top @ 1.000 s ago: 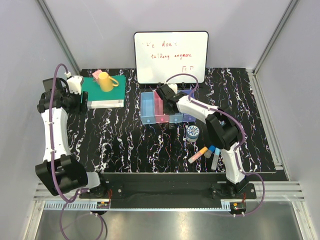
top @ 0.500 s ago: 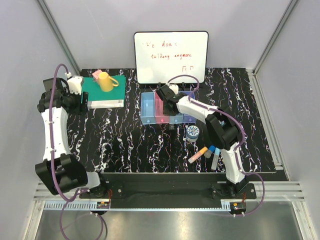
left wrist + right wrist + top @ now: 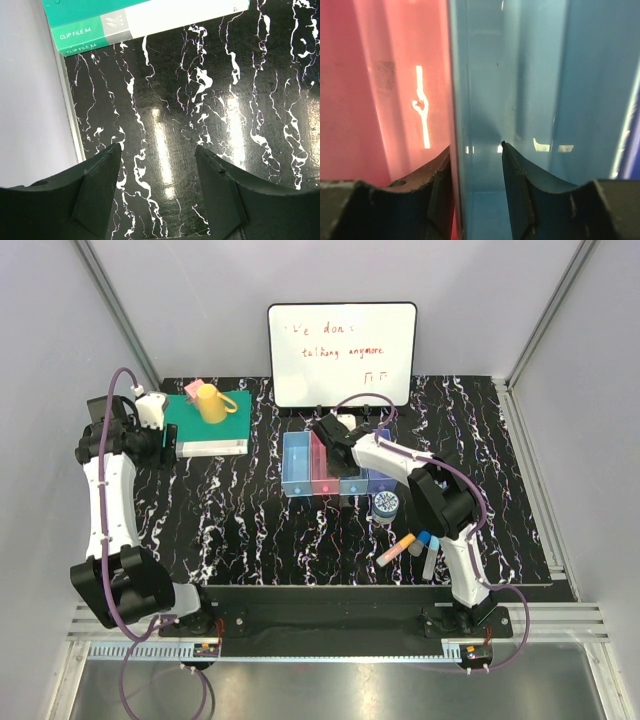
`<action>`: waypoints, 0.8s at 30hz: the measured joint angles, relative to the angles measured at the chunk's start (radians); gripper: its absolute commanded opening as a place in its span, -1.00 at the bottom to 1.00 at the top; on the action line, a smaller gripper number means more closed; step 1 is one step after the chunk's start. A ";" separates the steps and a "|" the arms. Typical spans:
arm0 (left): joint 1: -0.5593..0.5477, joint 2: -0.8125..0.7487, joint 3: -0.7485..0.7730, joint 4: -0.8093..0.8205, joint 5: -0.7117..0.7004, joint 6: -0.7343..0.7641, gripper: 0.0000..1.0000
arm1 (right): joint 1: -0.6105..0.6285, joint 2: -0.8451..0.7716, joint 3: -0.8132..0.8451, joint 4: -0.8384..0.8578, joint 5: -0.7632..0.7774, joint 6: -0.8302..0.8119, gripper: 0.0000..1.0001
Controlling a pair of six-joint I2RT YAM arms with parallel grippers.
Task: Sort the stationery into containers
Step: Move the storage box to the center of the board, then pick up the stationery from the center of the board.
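Note:
The containers (image 3: 300,468) are a joined row of translucent bins at the table's middle. My right gripper (image 3: 338,452) reaches down into them. In the right wrist view my right gripper (image 3: 476,147) is open, straddling the wall (image 3: 452,75) between the pink bin (image 3: 385,90) and a blue bin (image 3: 535,90); the left finger lies against that wall, the right one stands apart. Loose stationery lies in front: a patterned roll (image 3: 385,505), an orange-pink marker (image 3: 394,551) and blue-capped markers (image 3: 424,542). My left gripper (image 3: 170,448) (image 3: 157,150) hangs open over bare table, holding nothing.
A green book (image 3: 208,422) with a yellow mug (image 3: 211,402) on it lies at the back left; its edge (image 3: 90,27) shows in the left wrist view. A whiteboard (image 3: 342,353) stands behind the bins. A grey wall (image 3: 30,100) borders the table's left side.
My right gripper has opened from shut on the bin wall. The row of containers has shifted slightly toward the near edge. The left arm has stayed put.

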 measured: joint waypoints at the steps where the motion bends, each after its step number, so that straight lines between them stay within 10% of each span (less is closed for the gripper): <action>1: 0.000 0.000 0.000 0.000 0.002 0.000 0.33 | 0.000 0.000 0.007 0.002 0.005 -0.010 -0.05; 11: 0.000 -0.007 0.000 -0.001 0.007 0.000 0.34 | -0.001 -0.002 0.123 0.032 0.051 -0.113 -0.01; 19: -0.004 -0.040 0.000 -0.002 0.009 0.014 0.58 | -0.011 -0.078 0.153 0.048 0.080 -0.320 0.85; 24: -0.024 -0.092 -0.016 -0.002 0.011 0.066 0.78 | -0.023 -0.213 0.135 0.054 0.026 -0.554 0.99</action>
